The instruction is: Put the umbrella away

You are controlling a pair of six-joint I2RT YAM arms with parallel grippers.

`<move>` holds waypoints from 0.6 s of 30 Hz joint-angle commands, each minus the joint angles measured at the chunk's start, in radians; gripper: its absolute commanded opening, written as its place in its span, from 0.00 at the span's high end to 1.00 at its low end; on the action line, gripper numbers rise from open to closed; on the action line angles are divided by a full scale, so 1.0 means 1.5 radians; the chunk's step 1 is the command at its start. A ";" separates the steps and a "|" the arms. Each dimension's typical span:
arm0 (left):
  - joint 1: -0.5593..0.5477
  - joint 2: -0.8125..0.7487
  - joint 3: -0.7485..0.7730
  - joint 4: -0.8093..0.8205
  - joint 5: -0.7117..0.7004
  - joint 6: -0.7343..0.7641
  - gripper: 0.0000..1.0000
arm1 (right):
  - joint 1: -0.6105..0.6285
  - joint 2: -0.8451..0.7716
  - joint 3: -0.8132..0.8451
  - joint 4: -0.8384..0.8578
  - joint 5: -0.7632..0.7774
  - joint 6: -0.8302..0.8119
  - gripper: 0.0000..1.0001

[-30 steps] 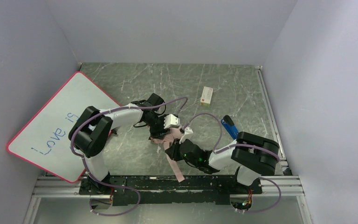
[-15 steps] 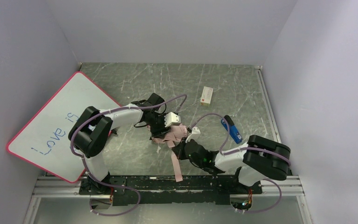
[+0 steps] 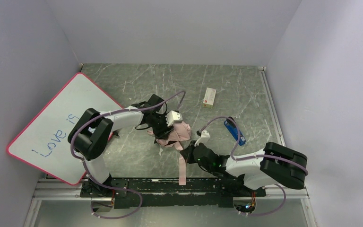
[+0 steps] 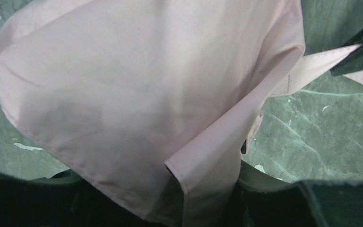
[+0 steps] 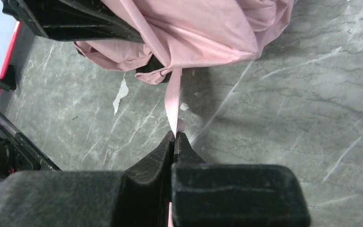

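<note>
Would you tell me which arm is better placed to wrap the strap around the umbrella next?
Right: the right gripper is shut on the strap, while the left gripper holds the umbrella.

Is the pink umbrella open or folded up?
Folded down but loose: the umbrella lies as a crumpled pink bundle, its strap unwrapped and trailing out.

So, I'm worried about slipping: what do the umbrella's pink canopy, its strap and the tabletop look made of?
Pale pink umbrella canopy: probably thin synthetic cloth, matte; soft folds, stitched hem.
Thin pink strap: seemingly the same cloth, flat and narrow.
Green marbled tabletop: hard, smooth, pale veins and chipped spots; stone or printed laminate, cannot tell.
</note>
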 commanded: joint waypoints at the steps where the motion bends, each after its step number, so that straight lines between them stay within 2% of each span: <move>1: 0.025 -0.005 -0.012 0.080 -0.130 -0.031 0.95 | 0.008 -0.013 -0.026 -0.005 -0.074 -0.007 1.00; 9: -0.019 -0.009 -0.036 0.119 -0.205 -0.059 0.95 | 0.009 -0.001 -0.046 0.047 -0.152 0.034 1.00; 18: -0.060 0.011 -0.048 0.134 -0.281 -0.054 0.95 | 0.009 -0.007 -0.052 -0.021 -0.137 0.072 1.00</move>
